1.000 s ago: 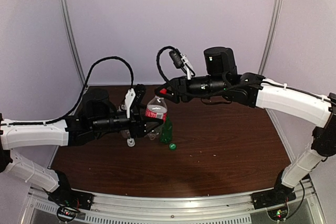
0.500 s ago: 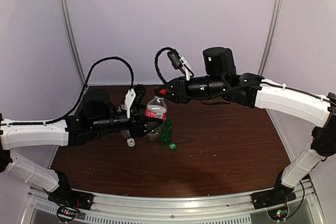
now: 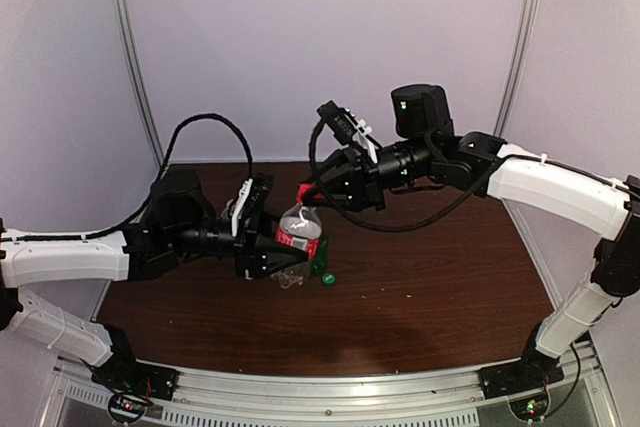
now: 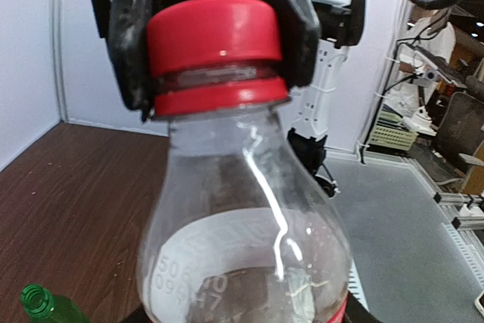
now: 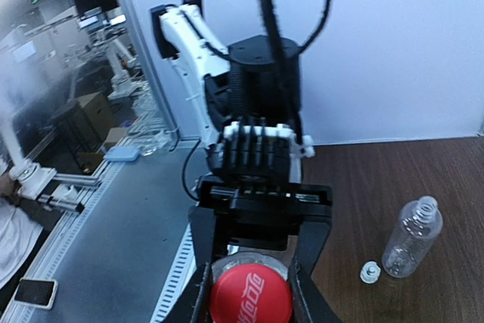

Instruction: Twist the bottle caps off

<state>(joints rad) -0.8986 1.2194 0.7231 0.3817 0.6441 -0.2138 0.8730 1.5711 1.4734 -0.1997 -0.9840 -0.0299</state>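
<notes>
My left gripper (image 3: 272, 252) is shut on the small clear bottle with the red label (image 3: 297, 237) and holds it above the table. Its red cap (image 4: 214, 47) sits on the neck, with a narrow gap above its red ring. My right gripper (image 3: 308, 192) is shut on that cap (image 5: 250, 299), one finger (image 5: 203, 262) on each side. The dark green bottle (image 3: 320, 255) stands just behind with an open neck (image 4: 36, 300). Its green cap (image 3: 328, 278) lies loose beside it. The clear unlabelled bottle (image 5: 412, 236) stands uncapped, and the white cap (image 5: 370, 271) lies next to it.
The brown table (image 3: 430, 267) stretches to the right of the bottles. White walls and metal frame posts (image 3: 135, 57) enclose the back and sides. The right arm's cable (image 3: 330, 162) loops above the bottle.
Both wrists have rotated. The left gripper and the red-label bottle have shifted slightly down in the top view. The right gripper has closed on the red cap.
</notes>
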